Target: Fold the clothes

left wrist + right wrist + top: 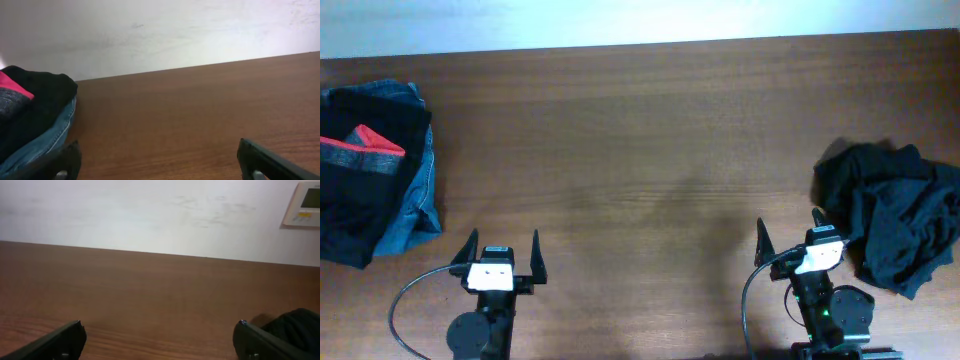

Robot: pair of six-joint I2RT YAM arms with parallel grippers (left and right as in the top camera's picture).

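1. Black fabric: the clothes [892, 222] lie in one crumpled heap on the right side of the brown wooden tabletop [640, 140], close to its right edge.
2. The right tool [788, 238] sits just left of that heap, its two fingers spread wide with nothing between them. Whether its outer finger touches the cloth cannot be told.
3. In the right wrist view a dark fold of the heap shows just behind that outer finger, in the lower right corner.
4. The left tool [503, 250] is at the near edge on the left side, fingers wide apart and empty, well apart from the clothes.
5. At the far left lies a separate pile: a blue denim garment [420, 195] underneath and a black striped piece [365, 150] with red and grey bands on top.
6. A pale wall [150, 210] rises behind the tabletop, with a small panel [304, 202] mounted on it.
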